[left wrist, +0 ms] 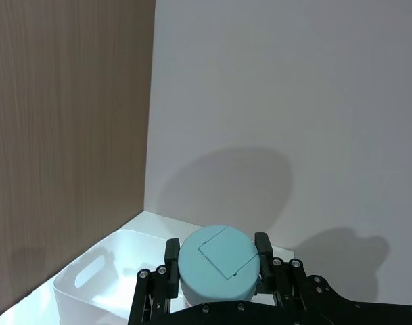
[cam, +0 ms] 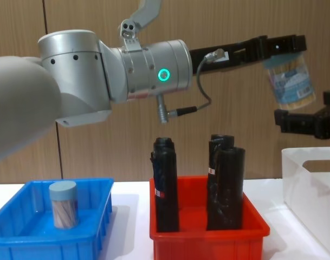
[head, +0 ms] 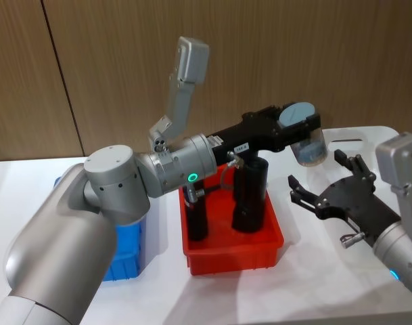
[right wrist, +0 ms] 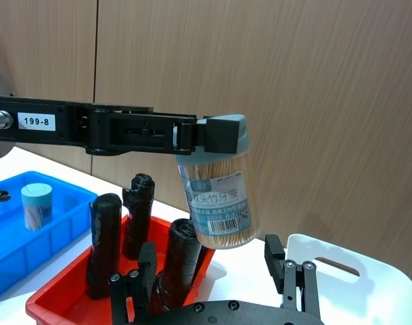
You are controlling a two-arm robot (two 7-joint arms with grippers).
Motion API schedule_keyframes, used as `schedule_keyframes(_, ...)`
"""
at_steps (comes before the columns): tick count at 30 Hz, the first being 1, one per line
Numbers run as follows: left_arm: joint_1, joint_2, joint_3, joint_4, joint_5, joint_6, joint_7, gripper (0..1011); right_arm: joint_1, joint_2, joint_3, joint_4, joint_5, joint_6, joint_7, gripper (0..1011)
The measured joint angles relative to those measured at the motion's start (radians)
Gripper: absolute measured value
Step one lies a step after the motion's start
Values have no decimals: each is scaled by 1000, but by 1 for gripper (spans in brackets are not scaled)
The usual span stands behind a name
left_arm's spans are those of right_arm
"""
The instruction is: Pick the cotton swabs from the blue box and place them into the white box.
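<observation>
My left claw (head: pixel 297 118) is clamped on the pale blue-grey lid of a cotton swab jar (head: pixel 308 149), one finger on each side of the cap, and the jar hangs below it in the air. It's a clear plastic cylinder packed with thin pale sticks. A printed label with a barcode wraps its wall, and it tips a little off upright. The lid is round with a square flap outlined in its top.

I'm taking the red bin (head: pixel 233 254) as my marker. The held jar is high above the bin's right edge, out toward the white box (head: pixel 354 139). My left arm reaches across over the bin to get there, passing above the three tall black wrapped rolls (head: pixel 249 196) standing inside it.

My right claw (head: pixel 325 177) sits right of the red bin, lower than the jar, with its black fingers spread wide and nothing in them. The white box stands on the tabletop (head: pixel 314 284) to the right of the red bin, translucent, with an oval handle slot near its rim.

Left of the red bin lies the blue box (cam: pixel 24 238). A second swab jar (cam: pixel 63 204) stands upright in it, with the same grey-blue cap.
</observation>
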Motion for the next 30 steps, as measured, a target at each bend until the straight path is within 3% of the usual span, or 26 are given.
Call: schedule_keyframes(30,0,0,0,0,0,0,0,670,51,-29,-13,48,-137,-16,-10,1002)
